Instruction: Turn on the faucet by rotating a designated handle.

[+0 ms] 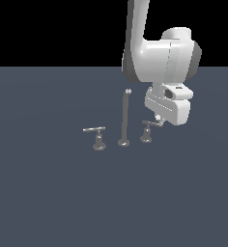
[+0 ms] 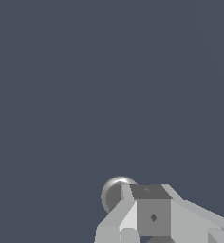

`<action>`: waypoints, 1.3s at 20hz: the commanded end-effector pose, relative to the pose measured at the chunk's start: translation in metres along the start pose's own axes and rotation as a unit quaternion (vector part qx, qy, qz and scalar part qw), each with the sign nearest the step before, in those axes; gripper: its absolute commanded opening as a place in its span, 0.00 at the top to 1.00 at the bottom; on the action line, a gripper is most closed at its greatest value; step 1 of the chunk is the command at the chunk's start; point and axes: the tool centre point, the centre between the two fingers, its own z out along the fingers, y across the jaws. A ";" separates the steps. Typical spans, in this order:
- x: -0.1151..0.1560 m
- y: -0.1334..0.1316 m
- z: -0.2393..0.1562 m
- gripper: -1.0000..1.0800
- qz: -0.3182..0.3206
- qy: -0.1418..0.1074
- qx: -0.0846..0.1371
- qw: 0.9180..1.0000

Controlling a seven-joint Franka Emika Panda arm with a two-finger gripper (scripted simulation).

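The faucet [image 1: 124,118] stands on the floor as three grey pieces, with a tall thin spout in the middle. The handle [image 1: 146,131], a short bar on a flared base, is on the exterior view's right of the spout. My gripper [image 1: 158,118] hangs just beyond the outer end of that bar, touching or nearly touching it. In the wrist view the fingers [image 2: 152,216] look pressed together with nothing between them, and a round grey metal part [image 2: 113,193] shows right beside them. I cannot tell which faucet part that is.
A second lever handle [image 1: 96,137] with a longer, paler bar stands on the exterior view's left of the spout. The dark blue-grey floor [image 1: 48,193] stretches flat all around. My white arm [image 1: 159,53] rises above the handle.
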 end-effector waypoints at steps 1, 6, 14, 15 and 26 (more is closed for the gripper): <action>0.000 0.019 0.000 1.00 0.005 -0.004 -0.009 1.000; -0.007 0.016 0.000 1.00 0.003 -0.002 -0.004 1.000; -0.028 0.035 -0.001 1.00 0.005 -0.004 -0.008 1.000; -0.031 0.037 -0.001 1.00 0.005 -0.004 -0.009 1.000; -0.069 0.031 -0.001 1.00 0.006 -0.004 -0.009 1.000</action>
